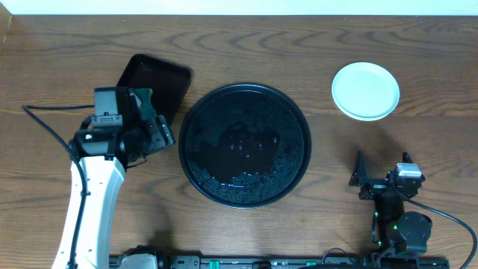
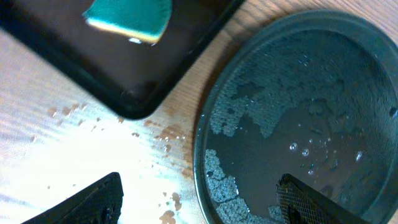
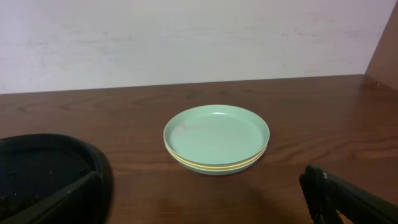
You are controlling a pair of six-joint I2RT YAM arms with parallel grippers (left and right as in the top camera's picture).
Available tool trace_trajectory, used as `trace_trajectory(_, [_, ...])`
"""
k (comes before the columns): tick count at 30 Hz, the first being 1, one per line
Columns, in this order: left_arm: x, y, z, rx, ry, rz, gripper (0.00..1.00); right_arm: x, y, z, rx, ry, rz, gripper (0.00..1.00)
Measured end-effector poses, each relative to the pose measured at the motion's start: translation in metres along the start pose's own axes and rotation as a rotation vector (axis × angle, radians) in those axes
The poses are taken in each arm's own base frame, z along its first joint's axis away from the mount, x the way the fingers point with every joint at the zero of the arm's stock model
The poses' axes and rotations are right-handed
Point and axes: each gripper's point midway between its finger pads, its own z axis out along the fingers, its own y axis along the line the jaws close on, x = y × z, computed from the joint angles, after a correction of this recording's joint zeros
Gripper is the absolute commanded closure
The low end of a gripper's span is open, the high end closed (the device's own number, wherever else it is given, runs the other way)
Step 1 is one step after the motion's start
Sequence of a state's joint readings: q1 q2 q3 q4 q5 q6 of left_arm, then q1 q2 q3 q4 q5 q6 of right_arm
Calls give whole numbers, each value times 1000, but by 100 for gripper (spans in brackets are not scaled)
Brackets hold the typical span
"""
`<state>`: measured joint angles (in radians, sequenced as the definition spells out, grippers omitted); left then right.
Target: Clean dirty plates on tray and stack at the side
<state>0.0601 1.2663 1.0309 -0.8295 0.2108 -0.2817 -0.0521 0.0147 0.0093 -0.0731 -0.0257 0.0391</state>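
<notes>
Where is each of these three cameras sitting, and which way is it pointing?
Overhead: above the table, looking straight down on the round tray, rectangular tray, stacked plates, left arm and right arm.
Left wrist: on the left arm, looking down at the sponge and wet round tray; open left fingers show below.
Right wrist: low by the table, looking level at the plates and wall; open right fingers show below.
Shared: all three see the round tray.

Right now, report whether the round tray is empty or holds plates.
Empty: the round tray holds only a wet film; the plates sit stacked on the table to its side.
</notes>
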Motion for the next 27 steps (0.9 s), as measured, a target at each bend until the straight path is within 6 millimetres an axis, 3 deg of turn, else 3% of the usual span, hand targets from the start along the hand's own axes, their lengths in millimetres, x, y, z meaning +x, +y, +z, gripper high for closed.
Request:
trace_trajectory(13, [12,-22,-8,158,-287,372,20,0,0,0,0,-1,-2,1])
trace_trajectory(20, [21,-18,0,196,-499,460,20,0,0,0,0,-2,-3,1])
trace_trajectory(27, [21,-17,-9,218,-691,493,20,-1,0,0,0,-2,-3,1])
